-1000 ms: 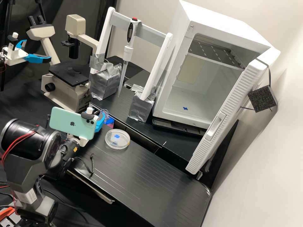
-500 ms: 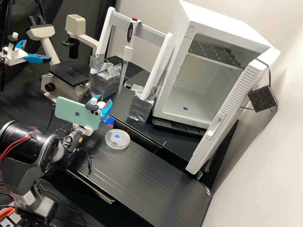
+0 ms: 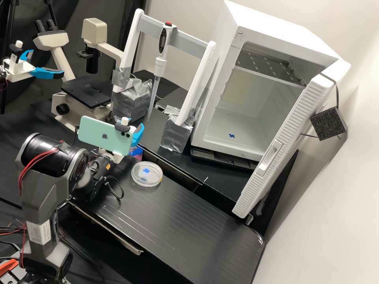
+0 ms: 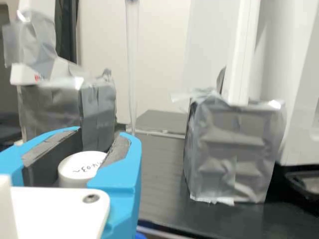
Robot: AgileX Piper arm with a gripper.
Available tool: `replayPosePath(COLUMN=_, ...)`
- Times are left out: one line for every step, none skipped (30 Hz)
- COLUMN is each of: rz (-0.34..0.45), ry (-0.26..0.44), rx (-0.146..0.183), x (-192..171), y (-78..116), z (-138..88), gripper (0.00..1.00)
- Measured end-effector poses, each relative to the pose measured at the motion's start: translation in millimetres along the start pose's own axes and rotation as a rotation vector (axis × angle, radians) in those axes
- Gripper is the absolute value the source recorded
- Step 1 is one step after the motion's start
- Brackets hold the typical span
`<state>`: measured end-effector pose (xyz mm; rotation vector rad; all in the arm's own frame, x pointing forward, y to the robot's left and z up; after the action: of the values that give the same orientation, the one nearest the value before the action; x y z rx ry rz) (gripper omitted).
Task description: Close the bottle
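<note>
Hand (image 3: pixel 136 123) has shifted toward two o'clock

High view, around it: white incubator (image 3: pixel 276 35), door open, between two and three; pipette stand (image 3: pixel 201 71) in the way at one; microscope (image 3: pixel 85 92) at ten; clear dish (image 3: pixel 147 174) near six. In the wrist view the partly open hand (image 4: pixel 102 133) grips a white cap (image 4: pixel 79 166).

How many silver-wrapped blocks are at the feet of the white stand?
2. One block is beside the microscope, the other beside the open white cabinet, each at a foot of the stand. Others could be hidden behind these.
</note>
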<state>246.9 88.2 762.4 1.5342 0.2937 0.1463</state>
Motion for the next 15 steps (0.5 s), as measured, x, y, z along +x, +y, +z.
replayPosePath(rz=-0.003, ry=-0.004, rx=0.000, x=0.2, y=-0.9, z=0.9, gripper=0.00)
replayPosePath(rz=-0.009, ry=-0.010, rx=-0.001, x=0.7, y=-2.7, z=2.5, gripper=0.00)
replayPosePath(rz=-0.014, ry=-0.014, rx=-0.001, x=1.0, y=-3.9, z=3.5, gripper=0.00)
replayPosePath(rz=-0.011, ry=-0.012, rx=-0.002, x=1.3, y=-4.4, z=4.0, gripper=0.00)
replayPosePath(rz=-0.010, ry=-0.011, rx=-0.002, x=1.4, y=-4.6, z=4.2, gripper=0.00)
replayPosePath(rz=-0.004, ry=-0.007, rx=-0.002, x=1.6, y=-4.5, z=4.1, gripper=0.00)
replayPosePath(rz=-0.001, ry=-0.005, rx=-0.003, x=1.9, y=-5.2, z=4.8, gripper=0.00)
replayPosePath(rz=-0.001, ry=-0.005, rx=-0.003, x=2.1, y=-5.9, z=5.4, gripper=0.00)
replayPosePath(rz=0.002, ry=-0.003, rx=-0.003, x=2.3, y=-6.0, z=5.6, gripper=0.00)
replayPosePath(rz=0.002, ry=-0.003, rx=-0.004, x=2.5, y=-6.6, z=6.1, gripper=0.00)
replayPosePath(rz=0.002, ry=-0.003, rx=-0.004, x=2.6, y=-6.9, z=6.3, gripper=0.00)
replayPosePath(rz=0.000, ry=-0.005, rx=-0.004, x=2.2, y=-7.3, z=6.8, gripper=0.00)
replayPosePath(rz=0.000, ry=-0.005, rx=-0.004, x=2.2, y=-7.3, z=6.8, gripper=0.00)
replayPosePath(rz=0.000, ry=-0.005, rx=-0.004, x=2.2, y=-7.3, z=6.8, gripper=0.00)
replayPosePath(rz=0.000, ry=-0.005, rx=-0.004, x=2.2, y=-7.2, z=6.7, gripper=0.00)
